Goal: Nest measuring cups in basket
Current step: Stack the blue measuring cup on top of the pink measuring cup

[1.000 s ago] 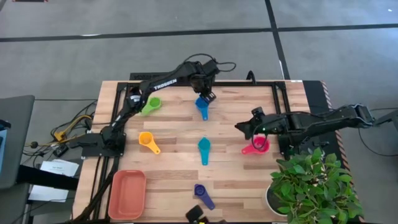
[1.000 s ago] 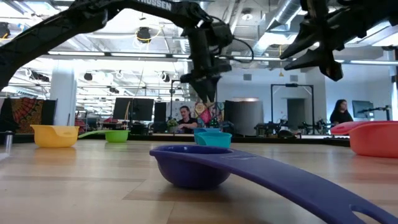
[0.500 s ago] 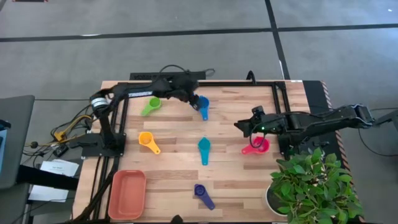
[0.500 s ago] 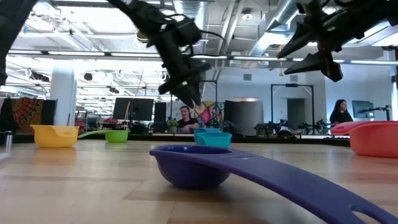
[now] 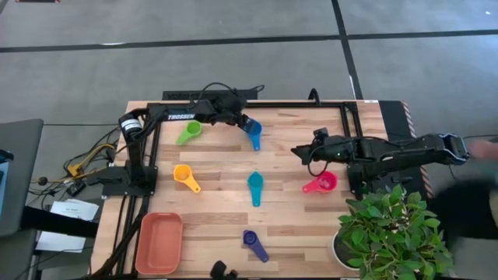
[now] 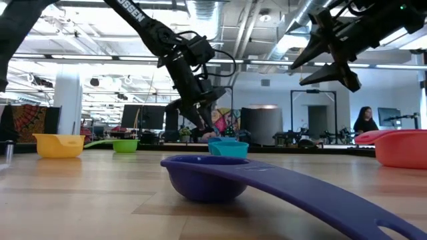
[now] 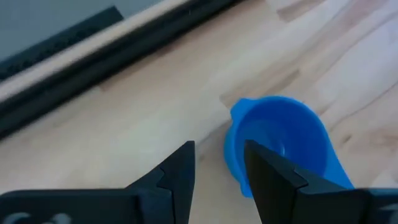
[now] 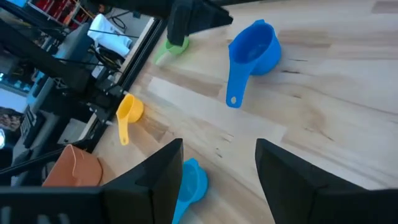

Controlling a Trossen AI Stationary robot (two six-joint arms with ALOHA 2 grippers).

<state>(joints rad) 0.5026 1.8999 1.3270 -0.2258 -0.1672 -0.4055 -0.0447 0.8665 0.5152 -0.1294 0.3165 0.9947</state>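
Observation:
Six measuring cups rest on their bases on the wooden table: green, blue, yellow-orange, teal, pink and dark purple. The salmon basket sits at the near left corner. My left gripper is open and hovers tilted just left of the blue cup's bowl, touching nothing that I can see. My right gripper is open in the air, above and left of the pink cup.
A potted plant stands at the table's near right corner, beside the right arm's base. A black frame rail runs along the far edge. Bare wood lies between the teal cup and the basket.
My left gripper has drawn back from over the blue cup toward the table's left, sinking and tipping over as the arm folded. My right gripper has shifted toward the far edge, uncovering the pink cup. The cups have stayed where they were.

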